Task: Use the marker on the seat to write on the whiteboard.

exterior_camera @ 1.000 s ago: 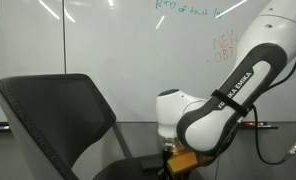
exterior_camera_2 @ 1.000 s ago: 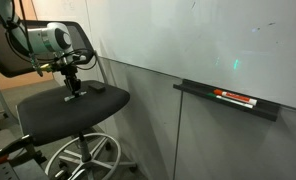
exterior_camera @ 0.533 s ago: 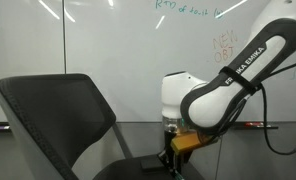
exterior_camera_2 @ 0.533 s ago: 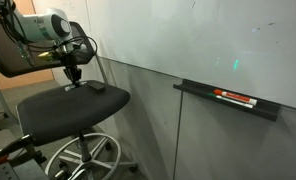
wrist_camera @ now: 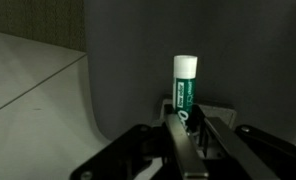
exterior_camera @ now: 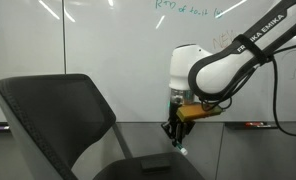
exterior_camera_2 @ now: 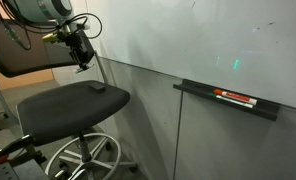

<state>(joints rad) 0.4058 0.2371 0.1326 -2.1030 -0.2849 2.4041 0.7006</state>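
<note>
Marker [wrist_camera: 185, 85]: green barrel with a white cap, sticking out past the fingertips in the wrist view. In an exterior view its pale end [exterior_camera: 181, 152] is pointing down.
Gripper [exterior_camera: 175, 132]: fingers are clamping the marker's barrel, jaws close together around it.
Gripper position: it is hanging above the seat [exterior_camera_2: 58, 105], with the marker lifted clear of the cushion.
Seat: black office chair, with its curved backrest filling the lower corner of an exterior view [exterior_camera: 53, 110]. A small dark object [exterior_camera_2: 93, 87] is lying on the cushion.
Whiteboard [exterior_camera: 108, 50]: it is standing behind the arm, showing faint green and orange writing near the top.
Tray [exterior_camera_2: 193, 89]: it is hanging on the board, well apart from the seat, and carrying reddish and white pens [exterior_camera_2: 235, 97].
</note>
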